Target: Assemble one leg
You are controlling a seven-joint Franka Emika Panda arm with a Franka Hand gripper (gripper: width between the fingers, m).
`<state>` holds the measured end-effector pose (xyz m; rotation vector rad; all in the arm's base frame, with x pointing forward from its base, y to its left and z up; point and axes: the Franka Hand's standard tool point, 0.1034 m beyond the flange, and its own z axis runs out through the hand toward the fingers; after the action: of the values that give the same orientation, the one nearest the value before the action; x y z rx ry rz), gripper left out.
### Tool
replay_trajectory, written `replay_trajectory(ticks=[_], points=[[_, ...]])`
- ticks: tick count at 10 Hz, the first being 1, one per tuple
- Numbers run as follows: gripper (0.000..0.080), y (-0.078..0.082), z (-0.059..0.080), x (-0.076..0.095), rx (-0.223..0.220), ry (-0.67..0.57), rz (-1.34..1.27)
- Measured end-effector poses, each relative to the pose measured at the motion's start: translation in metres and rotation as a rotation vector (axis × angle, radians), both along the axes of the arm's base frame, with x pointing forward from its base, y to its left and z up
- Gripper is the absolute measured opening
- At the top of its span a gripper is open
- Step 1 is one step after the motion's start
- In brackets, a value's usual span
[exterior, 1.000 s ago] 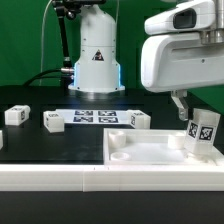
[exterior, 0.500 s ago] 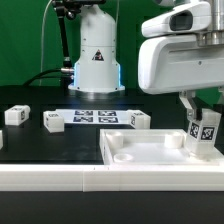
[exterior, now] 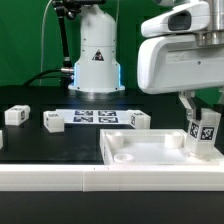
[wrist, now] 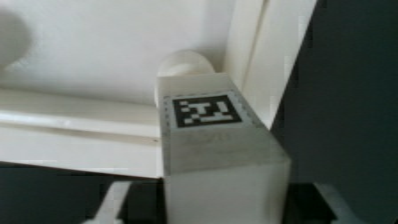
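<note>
Hand (exterior: pixel 202 121) has just closed on the leg (exterior: pixel 204 141), open before that. The leg stands upright between its fingers, at the tray's (exterior: pixel 150 158) corner on the exterior view's right.

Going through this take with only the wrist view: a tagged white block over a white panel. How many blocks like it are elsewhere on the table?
Observer: Four. Three spare legs sit toward the exterior view's left, a fourth just right of the marker board.
Operator: And where on the panel is this one?
Observer: The leg stands nearly upright at the end of the tray on the exterior view's right, with the tool gripping its upper part.
</note>
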<state>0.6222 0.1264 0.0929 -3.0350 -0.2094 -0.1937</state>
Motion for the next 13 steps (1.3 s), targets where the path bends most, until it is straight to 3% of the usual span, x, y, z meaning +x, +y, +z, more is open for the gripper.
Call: replay_trajectory(ticks=[5,13], points=[[0.0301,-0.004,0.0,0.0,0.05,-0.011,-0.433],[0.0301,-0.009,-0.001,-0.001,0.173,0.047,-1.176]])
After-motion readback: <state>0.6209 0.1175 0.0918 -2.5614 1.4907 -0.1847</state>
